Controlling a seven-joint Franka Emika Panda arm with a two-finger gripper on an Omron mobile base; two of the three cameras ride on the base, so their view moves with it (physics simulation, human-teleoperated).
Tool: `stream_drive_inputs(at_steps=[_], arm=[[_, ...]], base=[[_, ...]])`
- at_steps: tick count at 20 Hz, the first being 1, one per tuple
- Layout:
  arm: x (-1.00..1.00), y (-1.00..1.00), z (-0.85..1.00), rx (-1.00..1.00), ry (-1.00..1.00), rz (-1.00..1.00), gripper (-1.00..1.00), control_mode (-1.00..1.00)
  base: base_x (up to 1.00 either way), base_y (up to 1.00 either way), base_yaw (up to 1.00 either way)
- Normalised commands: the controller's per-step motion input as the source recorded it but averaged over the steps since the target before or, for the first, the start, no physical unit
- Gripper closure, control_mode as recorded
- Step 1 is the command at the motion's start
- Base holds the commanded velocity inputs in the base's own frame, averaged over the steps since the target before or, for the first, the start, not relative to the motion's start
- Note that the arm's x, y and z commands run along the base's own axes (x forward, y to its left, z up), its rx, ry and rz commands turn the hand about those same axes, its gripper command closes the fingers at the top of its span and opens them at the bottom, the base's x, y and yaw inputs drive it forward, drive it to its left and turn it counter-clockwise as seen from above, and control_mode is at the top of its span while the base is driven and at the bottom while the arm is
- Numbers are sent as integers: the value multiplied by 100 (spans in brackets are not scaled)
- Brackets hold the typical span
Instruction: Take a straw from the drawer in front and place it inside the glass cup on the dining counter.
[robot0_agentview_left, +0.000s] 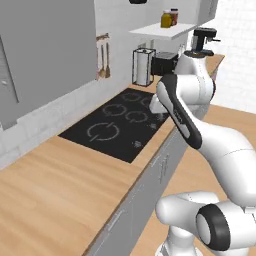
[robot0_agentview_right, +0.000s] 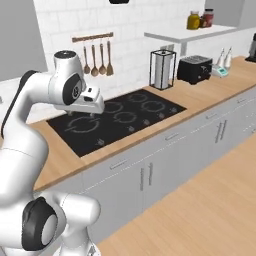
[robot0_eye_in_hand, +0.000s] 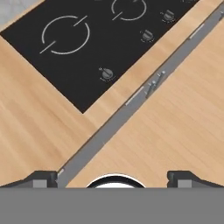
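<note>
My gripper (robot0_agentview_right: 81, 115) hangs open in front of the black stovetop (robot0_agentview_right: 117, 120), pointing down, with nothing between its fingers. In the hand view the two fingertips (robot0_eye_in_hand: 41, 178) stand wide apart at the bottom, above the worktop's front edge (robot0_eye_in_hand: 109, 127) and the floor. Below the wooden worktop (robot0_agentview_left: 55, 185) runs a row of grey fronts with bar handles (robot0_agentview_right: 118, 164), all closed; I cannot tell which one is the task's drawer. The straw is hidden. The glass cup and the dining counter are out of view.
At the back of the worktop stand a paper towel holder (robot0_agentview_right: 162, 69), a black toaster (robot0_agentview_right: 195, 69) and a coffee machine (robot0_agentview_left: 202, 40). Utensils (robot0_agentview_right: 95, 59) hang on the tiled wall. A shelf (robot0_agentview_right: 187, 34) carries jars. Wooden floor (robot0_agentview_right: 200, 200) lies in front of the cabinets.
</note>
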Motion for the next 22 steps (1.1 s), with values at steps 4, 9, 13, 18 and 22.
stream_drive_inputs(at_steps=[4, 9, 13, 18, 22], arm=[[0, 0, 0, 0, 0, 0, -100, 100], [0, 0, 0, 0, 0, 0, -100, 100], [0, 3, -16, 0, 0, -4, -100, -100], [-6, -43, -96, 18, -6, -9, -100, -100], [1, -100, -100, 53, -3, 0, -100, -100]], base=[[8, 66, -32], [0, 45, -23], [0, 26, -14], [0, 0, 0], [0, 0, 0]])
